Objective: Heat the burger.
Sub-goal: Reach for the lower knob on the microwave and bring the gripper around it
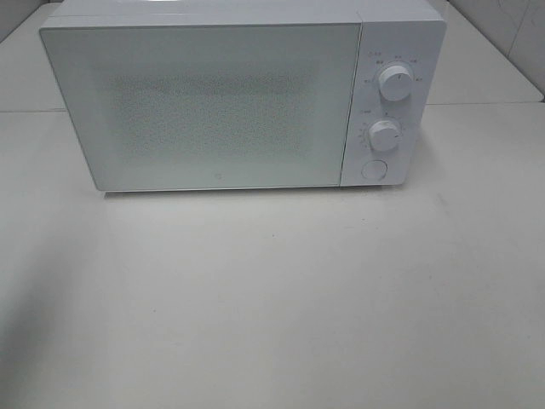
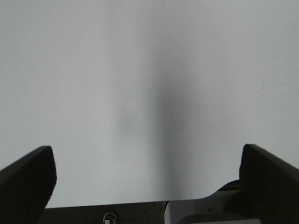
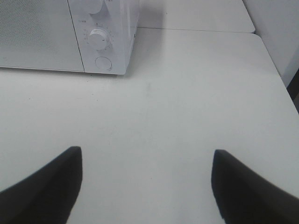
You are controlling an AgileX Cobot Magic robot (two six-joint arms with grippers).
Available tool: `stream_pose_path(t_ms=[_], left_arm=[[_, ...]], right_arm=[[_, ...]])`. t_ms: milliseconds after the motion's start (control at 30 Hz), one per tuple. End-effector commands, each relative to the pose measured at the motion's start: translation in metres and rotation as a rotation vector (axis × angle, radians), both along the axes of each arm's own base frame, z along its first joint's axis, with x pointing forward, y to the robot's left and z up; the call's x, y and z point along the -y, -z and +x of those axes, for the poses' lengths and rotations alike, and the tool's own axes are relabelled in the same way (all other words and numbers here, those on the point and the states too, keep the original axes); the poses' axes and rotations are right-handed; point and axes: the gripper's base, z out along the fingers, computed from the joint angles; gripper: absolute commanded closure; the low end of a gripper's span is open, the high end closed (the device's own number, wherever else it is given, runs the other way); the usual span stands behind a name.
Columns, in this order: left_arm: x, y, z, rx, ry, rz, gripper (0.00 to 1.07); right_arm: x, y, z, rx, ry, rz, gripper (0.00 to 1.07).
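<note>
Both my jaws stand wide and empty. The microwave (image 1: 204,102) is shut, no burger in sight: turning a knob (image 1: 385,135) now might heat nothing.

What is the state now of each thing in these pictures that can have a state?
microwave door: shut.
upper knob: setting too small to read.
lower knob: setting too small to read.
left gripper: open, holding nothing.
right gripper: open, holding nothing.
</note>
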Motion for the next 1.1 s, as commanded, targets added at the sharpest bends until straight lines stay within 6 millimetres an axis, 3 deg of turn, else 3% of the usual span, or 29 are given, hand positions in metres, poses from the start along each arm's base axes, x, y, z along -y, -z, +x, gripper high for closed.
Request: stream_pose_path(t_ms=[33, 200, 233, 300, 400, 533, 667, 1100], left_arm=[[-0.004, 0.006, -0.016, -0.003, -0.014, 0.000, 0.06], [-0.012, 0.018, -0.057, 0.085, -0.010, -0.016, 0.06], [-0.012, 0.018, -0.057, 0.085, -0.010, -0.016, 0.06], [-0.016, 0.026, -0.080, 0.170, -0.008, -0.032, 0.06], [-0.017, 0.028, -0.086, 0.196, -0.007, -0.035, 0.06], [-0.021, 0.032, -0.109, 0.268, -0.005, -0.047, 0.06], [-0.023, 0.033, -0.120, 0.303, 0.013, -0.046, 0.06], [-0.017, 0.032, -0.123, 0.321, 0.107, -0.072, 0.06]], right_arm=[[0.000, 0.000, -0.004, 0.034, 0.008, 0.012, 0.34], [0.000, 0.000, -0.004, 0.034, 0.008, 0.012, 0.34], [0.000, 0.000, -0.004, 0.034, 0.008, 0.012, 0.34], [0.000, 0.000, -0.004, 0.034, 0.008, 0.012, 0.34], [0.000, 0.000, -0.004, 0.034, 0.008, 0.012, 0.34], [0.000, 0.000, -0.004, 0.034, 0.008, 0.012, 0.34], [0.000, 0.000, -0.004, 0.034, 0.008, 0.012, 0.34], [0.000, 0.000, -0.004, 0.034, 0.008, 0.012, 0.34]])
